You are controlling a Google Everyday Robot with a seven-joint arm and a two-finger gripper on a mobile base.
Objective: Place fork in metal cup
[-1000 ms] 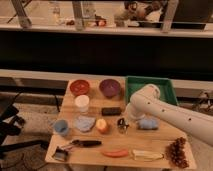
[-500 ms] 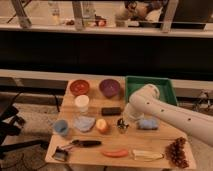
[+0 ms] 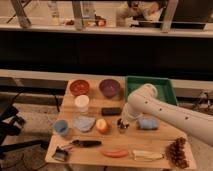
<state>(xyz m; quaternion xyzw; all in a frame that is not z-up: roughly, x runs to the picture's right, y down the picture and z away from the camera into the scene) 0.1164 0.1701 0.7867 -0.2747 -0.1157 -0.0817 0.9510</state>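
Note:
The metal cup (image 3: 122, 127) is a small dark shiny cylinder standing upright in the middle of the wooden table (image 3: 160, 140), between an orange fruit (image 3: 102, 125) and the blue sponge (image 3: 148, 123). My gripper (image 3: 121, 120) hangs from the white arm (image 3: 165, 112), which comes in from the right, and sits directly over the cup's mouth, partly hiding it. I cannot make out the fork; it may be hidden at the gripper or in the cup.
At the back stand a red bowl (image 3: 80, 87), a purple bowl (image 3: 110, 87) and a green tray (image 3: 152, 86). A white cup (image 3: 81, 102), a black block (image 3: 111, 111), a light-blue cup (image 3: 61, 127), a blue cloth (image 3: 85, 123), a black-handled tool (image 3: 82, 143), a red vegetable (image 3: 115, 153), a pale yellowish object (image 3: 145, 155) and grapes (image 3: 177, 152) are also there.

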